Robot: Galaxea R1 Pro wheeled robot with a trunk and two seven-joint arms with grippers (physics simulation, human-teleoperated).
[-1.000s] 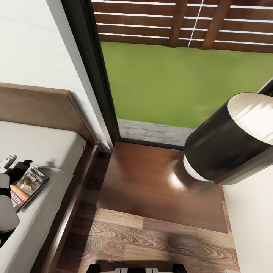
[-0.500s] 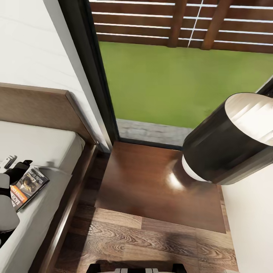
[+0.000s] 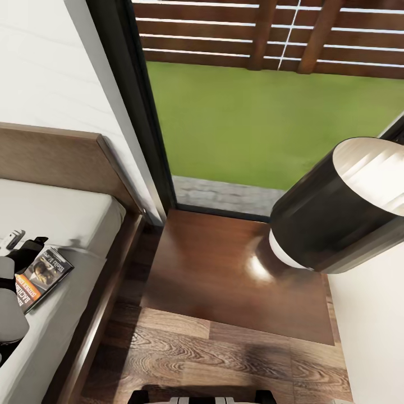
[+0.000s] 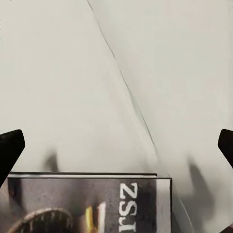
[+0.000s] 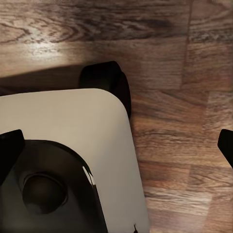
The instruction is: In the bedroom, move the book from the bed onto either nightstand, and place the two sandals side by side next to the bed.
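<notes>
Nothing moved, book (image 3: 39,279) flat, long axis diagonal

Book (image 3: 42,275) on bed (image 3: 67,219), beside nightstand (image 3: 235,275)

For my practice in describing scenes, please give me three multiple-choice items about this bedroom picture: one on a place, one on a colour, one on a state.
1. Where does the book lie?
A. on the nightstand
B. on the bed's mattress
C. on the floor

2. What colour is the nightstand top?
A. glossy reddish-brown
B. white
C. blue

3. How is the left gripper over the book?
A. shut on it
B. open
C. shut beside it

Answers:
1 B: the book rests on the pale mattress.
2 A: the top shines dark reddish-brown.
3 B: in the left wrist view both fingertips stand far apart.
</notes>
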